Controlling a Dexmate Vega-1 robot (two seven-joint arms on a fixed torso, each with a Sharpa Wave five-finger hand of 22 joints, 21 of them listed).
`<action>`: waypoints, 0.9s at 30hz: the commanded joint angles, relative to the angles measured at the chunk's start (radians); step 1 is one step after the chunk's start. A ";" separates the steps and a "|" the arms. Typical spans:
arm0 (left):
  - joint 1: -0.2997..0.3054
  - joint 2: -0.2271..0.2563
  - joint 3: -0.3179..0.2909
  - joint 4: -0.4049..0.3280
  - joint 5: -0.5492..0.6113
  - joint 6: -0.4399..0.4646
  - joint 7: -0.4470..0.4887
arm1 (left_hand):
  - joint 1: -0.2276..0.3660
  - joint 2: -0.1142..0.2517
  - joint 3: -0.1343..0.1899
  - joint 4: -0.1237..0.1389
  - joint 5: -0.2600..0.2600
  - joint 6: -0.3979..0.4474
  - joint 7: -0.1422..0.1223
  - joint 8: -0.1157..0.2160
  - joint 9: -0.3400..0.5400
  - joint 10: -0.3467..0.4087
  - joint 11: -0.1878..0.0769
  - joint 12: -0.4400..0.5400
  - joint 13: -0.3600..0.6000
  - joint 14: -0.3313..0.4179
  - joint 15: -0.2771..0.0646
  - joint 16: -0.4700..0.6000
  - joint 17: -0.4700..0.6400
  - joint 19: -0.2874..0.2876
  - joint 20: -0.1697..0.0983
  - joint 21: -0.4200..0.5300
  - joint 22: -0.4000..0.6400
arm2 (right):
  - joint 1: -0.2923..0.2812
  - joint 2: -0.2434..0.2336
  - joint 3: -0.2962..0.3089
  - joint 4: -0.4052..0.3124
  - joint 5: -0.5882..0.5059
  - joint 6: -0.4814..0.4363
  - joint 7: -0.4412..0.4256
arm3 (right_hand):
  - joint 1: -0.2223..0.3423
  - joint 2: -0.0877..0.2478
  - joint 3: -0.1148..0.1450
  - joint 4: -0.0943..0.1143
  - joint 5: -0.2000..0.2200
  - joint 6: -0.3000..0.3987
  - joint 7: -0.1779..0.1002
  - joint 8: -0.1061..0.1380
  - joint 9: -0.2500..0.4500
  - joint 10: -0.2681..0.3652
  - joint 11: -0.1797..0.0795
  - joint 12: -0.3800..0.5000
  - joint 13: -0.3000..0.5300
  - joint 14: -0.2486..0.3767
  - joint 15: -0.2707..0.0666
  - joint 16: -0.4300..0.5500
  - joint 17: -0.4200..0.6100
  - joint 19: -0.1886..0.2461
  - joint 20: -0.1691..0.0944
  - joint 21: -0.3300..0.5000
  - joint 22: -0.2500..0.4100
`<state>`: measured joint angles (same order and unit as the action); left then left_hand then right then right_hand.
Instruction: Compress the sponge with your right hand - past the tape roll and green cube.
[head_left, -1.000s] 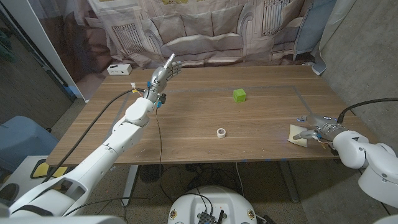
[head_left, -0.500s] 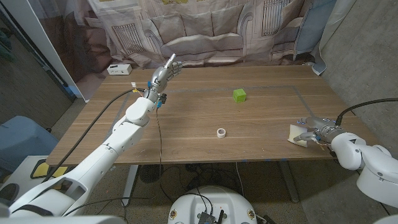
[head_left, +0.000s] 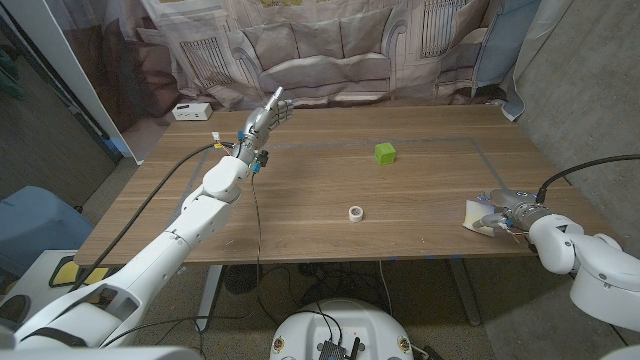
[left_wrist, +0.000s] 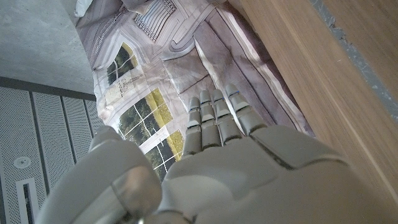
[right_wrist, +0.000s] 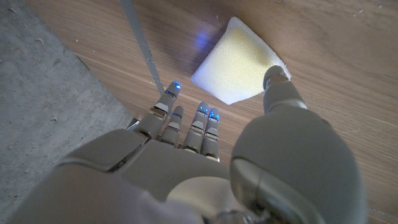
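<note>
Here, right robot hand (head_left: 503, 211) touching the unlabelled sponge (head_left: 476, 217), grasp unclear; left robot hand (head_left: 262, 121) released, fingers straight.

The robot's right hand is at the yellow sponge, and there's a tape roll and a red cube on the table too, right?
Almost. The cube is green, not red, as the head view shows. The rest holds: the right hand is at the yellow sponge near the table's right edge, and the tape roll lies on the table.

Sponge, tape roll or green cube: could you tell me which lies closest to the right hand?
The sponge, pale yellow, at the table's right edge, directly by the right hand. The tape roll and green cube sit mid-table, well away.
</note>
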<state>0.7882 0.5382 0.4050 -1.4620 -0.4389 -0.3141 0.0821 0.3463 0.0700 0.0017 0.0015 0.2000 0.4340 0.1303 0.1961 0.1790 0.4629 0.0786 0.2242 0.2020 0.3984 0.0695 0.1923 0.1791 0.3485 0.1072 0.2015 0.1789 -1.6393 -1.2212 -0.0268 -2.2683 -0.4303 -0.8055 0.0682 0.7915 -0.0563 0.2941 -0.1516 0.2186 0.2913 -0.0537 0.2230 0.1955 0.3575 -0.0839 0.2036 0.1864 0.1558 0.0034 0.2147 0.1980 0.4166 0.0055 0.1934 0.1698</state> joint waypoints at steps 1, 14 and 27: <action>-0.003 -0.001 0.003 0.000 0.003 0.009 0.007 | 0.004 0.008 -0.001 -0.008 -0.002 0.011 0.004 -0.002 0.004 0.010 -0.003 0.000 0.002 0.006 -0.001 0.000 0.002 0.009 -0.001 0.001 0.002 | 0.029 -0.058 -0.045 0.011 0.084 -0.024 -0.059 | 0.000 0.003 0.003 0.005 0.005 0.007 -0.007 0.002 0.002 0.004 -0.003 0.003 0.002 0.012 0.003 0.006 0.002 0.009 0.002 0.008 0.003; 0.000 -0.003 0.003 -0.001 -0.003 0.017 0.010 | 0.005 0.016 0.003 -0.008 -0.001 0.013 0.003 -0.002 0.004 0.011 0.000 -0.001 0.002 0.005 -0.002 -0.001 0.002 0.009 -0.001 0.001 0.002 | 0.080 -0.123 -0.113 0.012 0.171 -0.048 -0.104 | -0.002 0.007 0.001 0.008 0.005 0.023 -0.012 0.004 0.002 0.019 -0.008 0.005 0.002 0.022 0.000 0.008 0.003 0.015 0.006 0.009 0.003; 0.016 0.002 -0.004 -0.014 -0.007 0.015 0.018 | 0.006 0.019 0.004 -0.009 -0.001 0.013 0.003 -0.003 0.004 0.012 -0.005 -0.002 0.002 0.005 -0.002 -0.001 0.002 0.009 -0.001 0.001 0.002 | 0.168 -0.182 -0.241 0.006 0.208 -0.077 -0.169 | -0.006 0.013 -0.003 0.012 0.004 0.056 -0.021 0.012 0.002 0.046 -0.023 0.010 0.002 0.059 -0.005 0.020 0.004 0.035 0.013 0.013 0.003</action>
<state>0.7920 0.5364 0.4072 -1.4656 -0.4417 -0.2992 0.0949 0.3516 0.0752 0.0062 -0.0029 0.2001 0.4395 0.1358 0.1961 0.1790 0.4684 0.0732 0.2242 0.2020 0.3983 0.0695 0.1923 0.1790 0.3485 0.1072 0.2015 0.1789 -1.5381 -1.3577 -0.1708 -2.2609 -0.2654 -0.8603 -0.0421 0.7871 -0.0521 0.2898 -0.1473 0.2186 0.3238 -0.0718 0.2230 0.1956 0.3880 -0.1001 0.2075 0.1864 0.1949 0.0000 0.2223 0.1979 0.4364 0.0142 0.2010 0.1698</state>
